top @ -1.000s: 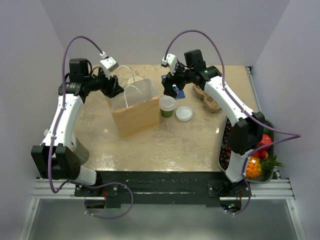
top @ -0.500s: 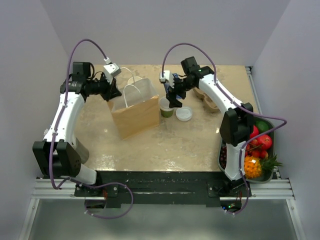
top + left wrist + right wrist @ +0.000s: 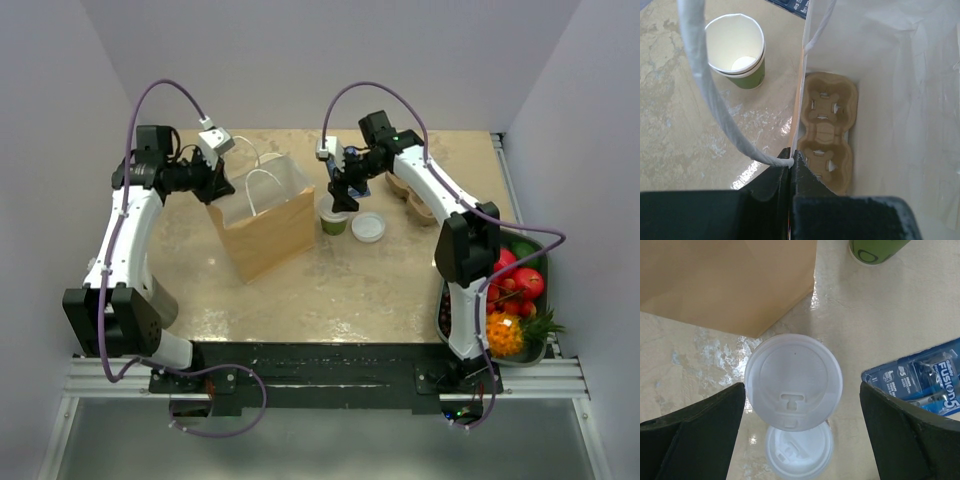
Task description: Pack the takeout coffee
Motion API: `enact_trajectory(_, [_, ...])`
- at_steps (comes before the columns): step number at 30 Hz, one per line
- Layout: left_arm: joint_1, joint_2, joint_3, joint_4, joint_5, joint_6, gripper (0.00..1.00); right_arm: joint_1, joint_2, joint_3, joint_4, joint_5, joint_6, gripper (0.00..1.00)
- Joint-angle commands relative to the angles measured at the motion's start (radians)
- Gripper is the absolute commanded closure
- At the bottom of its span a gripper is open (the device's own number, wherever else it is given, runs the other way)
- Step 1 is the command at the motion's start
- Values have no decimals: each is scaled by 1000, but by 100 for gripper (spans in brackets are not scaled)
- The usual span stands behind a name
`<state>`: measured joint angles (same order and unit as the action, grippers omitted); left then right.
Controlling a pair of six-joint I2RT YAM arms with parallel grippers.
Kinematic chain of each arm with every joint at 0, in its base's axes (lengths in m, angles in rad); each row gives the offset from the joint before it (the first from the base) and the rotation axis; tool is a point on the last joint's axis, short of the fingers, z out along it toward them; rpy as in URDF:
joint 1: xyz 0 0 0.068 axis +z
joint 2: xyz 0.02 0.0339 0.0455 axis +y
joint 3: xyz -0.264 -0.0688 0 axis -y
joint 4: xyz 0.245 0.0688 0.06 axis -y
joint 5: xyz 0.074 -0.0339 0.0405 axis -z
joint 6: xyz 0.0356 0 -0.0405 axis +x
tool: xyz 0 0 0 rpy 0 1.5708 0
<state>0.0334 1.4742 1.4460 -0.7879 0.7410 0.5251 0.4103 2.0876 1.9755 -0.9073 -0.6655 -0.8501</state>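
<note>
- Left pincer (image 3: pixel 791 156) is clamped on the rim of the paper bag (image 3: pixel 265 225), by a handle — likely to hold the mouth open.
- Right pincer (image 3: pixel 341 196) hangs spread wide above the takeout coffee (image 3: pixel 793 381), which stands on the surface (image 3: pixel 330 290) just beside the bag — poised to grasp, not yet gripping.

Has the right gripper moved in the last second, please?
Yes: the right gripper has come down toward the takeout coffee, beside the loose lid.

A robotics lab cell: plain walls (image 3: pixel 330 60) box in a tabletop (image 3: pixel 350 290), arms (image 3: pixel 125 235) bolted to a metal rail (image 3: pixel 540 378).
</note>
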Motion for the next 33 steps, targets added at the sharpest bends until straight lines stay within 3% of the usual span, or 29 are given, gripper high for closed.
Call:
enact_trajectory(1, [23,-34,30,-47,-28,35,100,1,26,59,-38,-42,-13,1])
enact_trajectory(18, [28,-52,4,-34,-25,18,100,1,34,39,-84,-23,-79,1])
enact_trajectory(33, [29,-48,4,-22,-15,10,100,18,-6,-36,-65,36,-170,17])
